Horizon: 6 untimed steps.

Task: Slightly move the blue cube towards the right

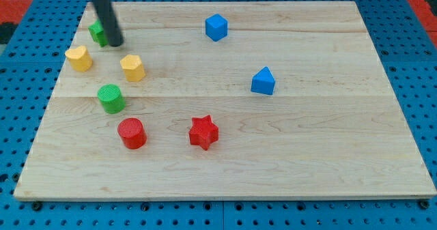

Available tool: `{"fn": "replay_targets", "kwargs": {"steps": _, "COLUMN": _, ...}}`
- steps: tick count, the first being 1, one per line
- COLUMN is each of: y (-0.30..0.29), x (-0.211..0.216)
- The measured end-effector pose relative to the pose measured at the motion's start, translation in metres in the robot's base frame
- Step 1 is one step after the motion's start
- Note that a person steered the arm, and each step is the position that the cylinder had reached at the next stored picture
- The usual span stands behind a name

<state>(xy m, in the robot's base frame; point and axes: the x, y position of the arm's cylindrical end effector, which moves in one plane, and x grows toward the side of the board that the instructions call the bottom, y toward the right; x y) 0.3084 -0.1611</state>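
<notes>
Blue cube [216,26] sits near the board's [328,168] top edge, bare wood rightward; no pincer shows.

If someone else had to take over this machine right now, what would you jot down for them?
My tip: at the view's top left, right beside the partly hidden green block, far from the target.
Blue cube: near the view's top centre, untouched as far as the picture shows.
The other blue block sits to the view's lower right of it.
Done: nothing visible.
Left: bring my tip to the cube's left side, nudge it slightly right.
</notes>
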Motion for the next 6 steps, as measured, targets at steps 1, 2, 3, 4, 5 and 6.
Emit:
{"fn": "replay_targets", "kwargs": {"steps": 1, "y": 0.06, "x": -0.032}}
{"fn": "replay_targets", "kwargs": {"steps": 2, "y": 0.15, "x": -0.048}}
{"fn": "replay_targets", "kwargs": {"steps": 3, "y": 0.234, "x": -0.055}}
{"fn": "replay_targets", "kwargs": {"steps": 4, "y": 0.211, "x": -0.038}}
{"fn": "replay_targets", "kwargs": {"steps": 5, "y": 0.21, "x": 0.014}}
{"fn": "replay_targets", "kwargs": {"steps": 6, "y": 0.171, "x": 0.039}}
